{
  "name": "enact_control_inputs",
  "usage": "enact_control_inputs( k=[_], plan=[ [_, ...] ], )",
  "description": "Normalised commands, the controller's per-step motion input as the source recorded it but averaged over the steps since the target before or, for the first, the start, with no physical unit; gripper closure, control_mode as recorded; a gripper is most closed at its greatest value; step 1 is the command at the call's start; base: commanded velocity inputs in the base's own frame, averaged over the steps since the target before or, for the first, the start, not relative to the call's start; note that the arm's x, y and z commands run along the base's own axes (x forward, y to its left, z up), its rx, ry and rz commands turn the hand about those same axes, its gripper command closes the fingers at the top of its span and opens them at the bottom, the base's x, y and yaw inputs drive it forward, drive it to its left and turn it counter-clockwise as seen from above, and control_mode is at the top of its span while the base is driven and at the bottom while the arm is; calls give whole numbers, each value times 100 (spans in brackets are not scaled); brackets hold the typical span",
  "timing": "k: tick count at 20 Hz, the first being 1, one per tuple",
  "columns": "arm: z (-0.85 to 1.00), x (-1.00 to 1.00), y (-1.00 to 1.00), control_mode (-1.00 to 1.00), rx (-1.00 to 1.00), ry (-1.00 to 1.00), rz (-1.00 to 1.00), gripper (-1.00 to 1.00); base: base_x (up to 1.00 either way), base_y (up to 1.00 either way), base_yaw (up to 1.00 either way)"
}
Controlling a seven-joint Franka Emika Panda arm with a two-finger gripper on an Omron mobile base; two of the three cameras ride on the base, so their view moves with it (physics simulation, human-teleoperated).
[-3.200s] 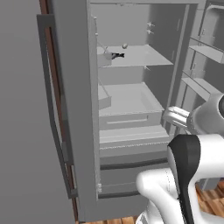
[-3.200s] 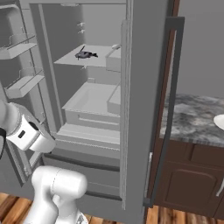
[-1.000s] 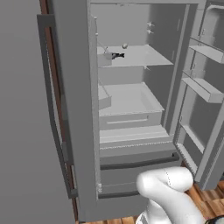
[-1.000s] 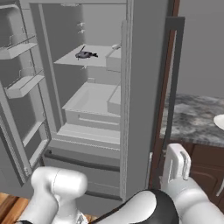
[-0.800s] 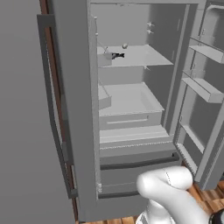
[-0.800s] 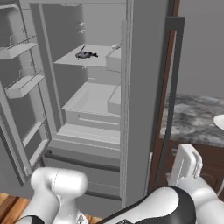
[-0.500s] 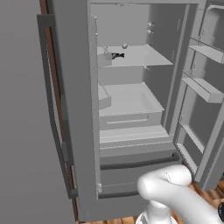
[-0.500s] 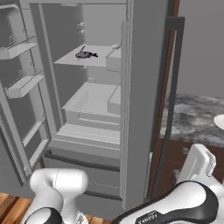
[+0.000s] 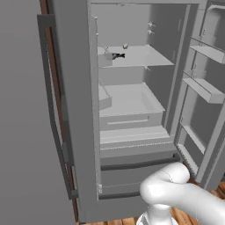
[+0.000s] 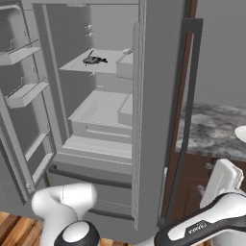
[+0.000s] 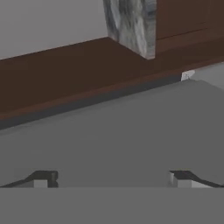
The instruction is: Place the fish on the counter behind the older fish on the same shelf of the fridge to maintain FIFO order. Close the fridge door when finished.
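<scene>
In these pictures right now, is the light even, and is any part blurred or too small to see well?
Left base view: flat, even rendered light, no glare; the older fish on the shelf is tiny and soft. Right base view: same flat light; the counter shows clear marbling, the older fish little detail. Hand view: very close, the fridge a plain grey surface; the gripper fingertips sit wide apart.
</scene>
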Motion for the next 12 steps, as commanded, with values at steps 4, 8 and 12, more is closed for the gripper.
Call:
enact_control_inputs(
  k=[4,8,12],
  plan=[
    [-30,42,-4,-100,1,0,21,-100,0,0,0],
    [-19,47,3,-100,0,0,15,-100,0,0,0],
    [-3,32,31,-100,0,0,12,-100,0,0,0]
  ],
)
